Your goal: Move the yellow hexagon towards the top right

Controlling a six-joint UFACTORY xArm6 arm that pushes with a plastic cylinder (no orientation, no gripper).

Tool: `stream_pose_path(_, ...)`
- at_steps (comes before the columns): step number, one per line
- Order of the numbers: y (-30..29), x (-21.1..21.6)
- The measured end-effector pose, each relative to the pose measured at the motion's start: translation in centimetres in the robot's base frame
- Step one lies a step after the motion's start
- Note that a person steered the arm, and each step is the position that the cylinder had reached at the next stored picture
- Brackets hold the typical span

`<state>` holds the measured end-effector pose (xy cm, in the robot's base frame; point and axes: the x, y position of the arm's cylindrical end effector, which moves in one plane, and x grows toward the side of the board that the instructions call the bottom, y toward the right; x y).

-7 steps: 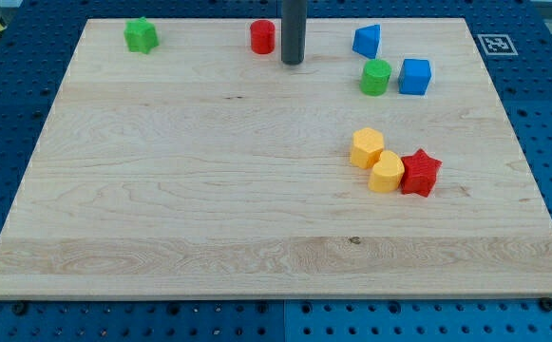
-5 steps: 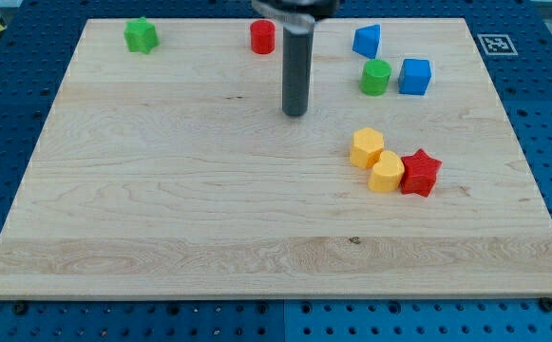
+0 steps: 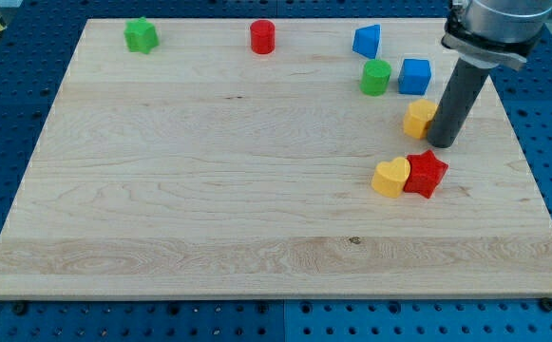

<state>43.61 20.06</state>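
Note:
The yellow hexagon [image 3: 418,118] lies on the wooden board [image 3: 209,190] at the right, just below the blue cube [image 3: 414,75]. My tip [image 3: 446,143] stands right beside the hexagon, on its right and slightly lower, and the rod hides the hexagon's right edge. Whether the tip touches it I cannot tell. A yellow heart [image 3: 390,177] and a red star [image 3: 426,174] lie side by side, touching, just below the tip.
A green cylinder [image 3: 375,77] and a blue triangular block [image 3: 368,41] lie at the upper right. A red cylinder [image 3: 262,36] and a green star [image 3: 141,34] lie along the top edge. The board's right edge is near the tip.
My tip has moved from the board's upper middle to the right side. The yellow hexagon has shifted up and right, away from the heart. The heart and red star have shifted slightly.

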Motion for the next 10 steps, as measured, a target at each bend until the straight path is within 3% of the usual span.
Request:
stream_pose_path(3,-5.7,-0.5)
stream_pose_path(7,6.1,-3.9)
stream_pose_path(9,9.6,-1.1)
stream_pose_path(10,10.6,-4.0)
